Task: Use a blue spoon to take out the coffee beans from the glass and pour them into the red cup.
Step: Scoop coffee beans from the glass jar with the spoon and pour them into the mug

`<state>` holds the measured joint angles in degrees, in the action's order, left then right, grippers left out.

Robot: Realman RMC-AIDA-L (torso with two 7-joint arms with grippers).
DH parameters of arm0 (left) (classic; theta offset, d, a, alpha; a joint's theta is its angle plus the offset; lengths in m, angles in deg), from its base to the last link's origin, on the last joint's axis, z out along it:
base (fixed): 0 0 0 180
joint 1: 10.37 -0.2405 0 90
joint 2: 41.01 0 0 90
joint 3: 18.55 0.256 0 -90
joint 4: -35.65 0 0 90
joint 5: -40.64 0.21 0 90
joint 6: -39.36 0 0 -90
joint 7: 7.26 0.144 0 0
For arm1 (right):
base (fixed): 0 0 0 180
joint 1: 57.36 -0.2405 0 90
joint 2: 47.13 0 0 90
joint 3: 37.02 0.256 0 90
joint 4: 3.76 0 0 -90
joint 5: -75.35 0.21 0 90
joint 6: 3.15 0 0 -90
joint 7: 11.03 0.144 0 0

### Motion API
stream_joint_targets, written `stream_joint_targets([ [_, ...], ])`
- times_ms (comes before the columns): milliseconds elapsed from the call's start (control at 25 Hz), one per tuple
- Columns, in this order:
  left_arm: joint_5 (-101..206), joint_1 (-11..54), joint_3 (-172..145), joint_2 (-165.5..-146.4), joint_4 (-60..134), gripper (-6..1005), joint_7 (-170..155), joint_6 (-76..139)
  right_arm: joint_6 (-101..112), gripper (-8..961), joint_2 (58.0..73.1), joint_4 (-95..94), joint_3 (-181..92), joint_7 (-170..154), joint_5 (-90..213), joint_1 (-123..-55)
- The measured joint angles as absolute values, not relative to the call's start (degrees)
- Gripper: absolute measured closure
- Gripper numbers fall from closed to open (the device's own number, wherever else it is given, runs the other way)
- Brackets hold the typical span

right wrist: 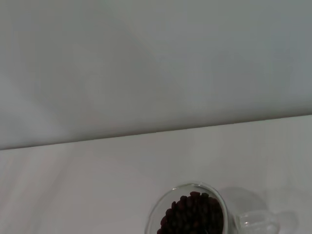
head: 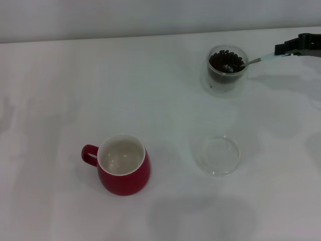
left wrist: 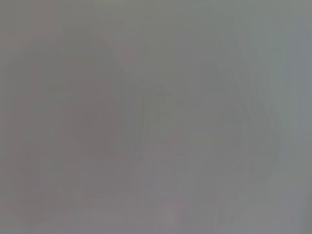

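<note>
Clearly, the blue spoon (head: 249, 62) is a small one: it has a shiny metal bowl and neck, and a pale light-blue handle. Its bowl is dipped into the coffee beans (head: 225, 61) inside the glass (head: 226, 69), and the handle goes out over the rim towards the right gripper (head: 279, 48). This gripper is at the far right edge of the head view, and its dark fingers are closed on the end of the handle. The spoon is tilted, with the bowl lower than the handle.

The table (head: 60, 90) is covered with a plain white surface, and behind it stands a pale grey wall (head: 100, 15). In the right wrist view the same white surface (right wrist: 73, 185) meets the wall along a straight line.

The glass stands at the far right of the table and is clear with thick walls. It holds a heap of dark brown beans, also seen from above in the right wrist view (right wrist: 192, 214). The red cup (head: 122, 164) stands near the front, well apart from the glass. It is glossy, its cream-white inside holds no beans, and its loop handle points to the left. A flat clear saucer (head: 216, 155) lies on the table between them, to the right of the cup.

The left wrist view shows only a grey blur, and the left gripper is not seen anywhere.
</note>
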<state>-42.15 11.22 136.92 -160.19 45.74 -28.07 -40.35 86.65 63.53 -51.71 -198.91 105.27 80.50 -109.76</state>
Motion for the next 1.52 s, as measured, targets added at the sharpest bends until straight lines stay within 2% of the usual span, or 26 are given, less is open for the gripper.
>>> stream_joint_targets([
  [960, -42.1, 11.5, 136.9, -160.11, 45.0, 107, -28.0, -40.5, 89.0, 807, 63.78, -51.5, -198.9, 112.4, 80.8, -110.1],
  [1520, -42.1, 11.4, 136.9, -160.10, 45.0, 107, -27.8, -40.5, 87.7, 807, 62.99, -48.7, -198.8, 117.4, 81.8, -109.1],
])
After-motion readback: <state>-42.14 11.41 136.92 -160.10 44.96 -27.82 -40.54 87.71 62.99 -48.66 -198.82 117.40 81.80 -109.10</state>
